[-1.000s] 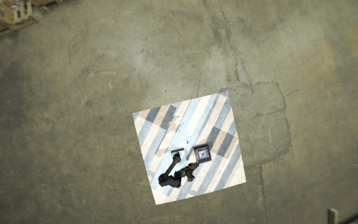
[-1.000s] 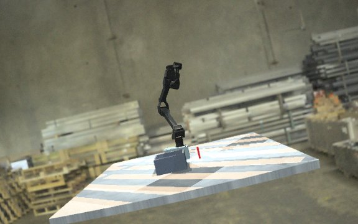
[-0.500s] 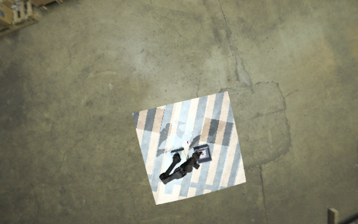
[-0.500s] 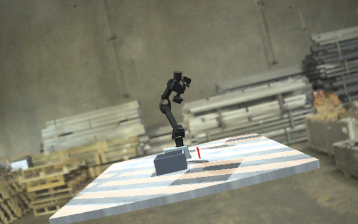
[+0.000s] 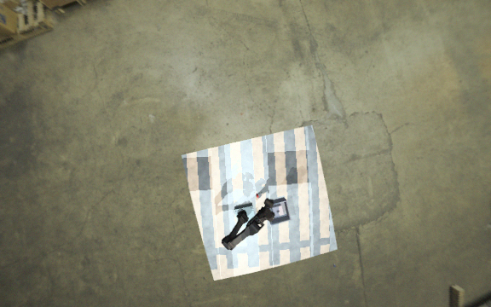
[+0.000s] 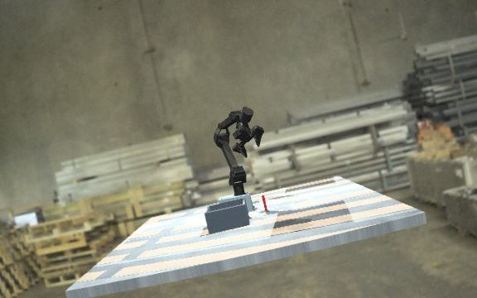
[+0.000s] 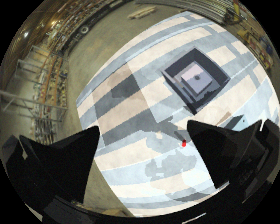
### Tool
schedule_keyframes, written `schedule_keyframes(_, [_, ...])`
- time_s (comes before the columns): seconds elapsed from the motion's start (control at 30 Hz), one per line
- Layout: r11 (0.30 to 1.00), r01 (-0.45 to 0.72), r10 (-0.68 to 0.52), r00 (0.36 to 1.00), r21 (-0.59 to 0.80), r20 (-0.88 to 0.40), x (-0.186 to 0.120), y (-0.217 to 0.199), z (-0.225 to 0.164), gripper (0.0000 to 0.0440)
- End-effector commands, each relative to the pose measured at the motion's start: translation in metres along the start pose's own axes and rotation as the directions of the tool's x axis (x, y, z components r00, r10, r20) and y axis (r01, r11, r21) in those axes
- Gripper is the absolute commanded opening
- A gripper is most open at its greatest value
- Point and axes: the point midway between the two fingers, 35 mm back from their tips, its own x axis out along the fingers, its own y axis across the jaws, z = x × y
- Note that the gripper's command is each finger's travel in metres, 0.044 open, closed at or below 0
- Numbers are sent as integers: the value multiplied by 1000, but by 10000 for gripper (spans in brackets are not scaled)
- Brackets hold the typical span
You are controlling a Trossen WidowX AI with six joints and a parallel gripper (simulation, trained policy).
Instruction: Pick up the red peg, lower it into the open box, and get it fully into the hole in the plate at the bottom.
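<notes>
The red peg [image 5: 257, 196] [image 6: 264, 203] [image 7: 184, 143] stands upright on the table, outside the box. The open dark grey box [image 5: 280, 221] [image 6: 227, 219] [image 7: 213, 67] stands beside it. The pale plate [image 7: 191, 73] with a small dark hole shows at its bottom in the wrist view. My gripper [image 6: 252, 151] [image 7: 144, 128] is wide open and empty, high above the table, with its fingers pointing downward at a slant. In the wrist view the peg appears close beside the right fingertip, but far below it. The arm covers the box's left edge in the top view.
The striped table [image 5: 322, 230] [image 6: 168, 262] carries dark patches and shadows. A pale bracket [image 6: 249, 201] with a dark bar is at the arm's base, behind the box in the exterior view. Table edges drop to the warehouse floor.
</notes>
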Motion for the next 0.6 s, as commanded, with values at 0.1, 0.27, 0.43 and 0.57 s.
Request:
schedule_keyframes(0.1, [979, 193, -200, 972, -63, -123, 29, -31, -31, 440])
schedule_keyframes(0.27, [937, 331, -347, 917, -109, -195, 46, -54, -54, 440])
schedule_keyframes(0.43, [878, 453, -478, 843, -155, -247, 59, -75, -75, 440])
schedule_keyframes(0.57, [828, 529, -561, 782, -187, -271, 69, -89, -89, 440])
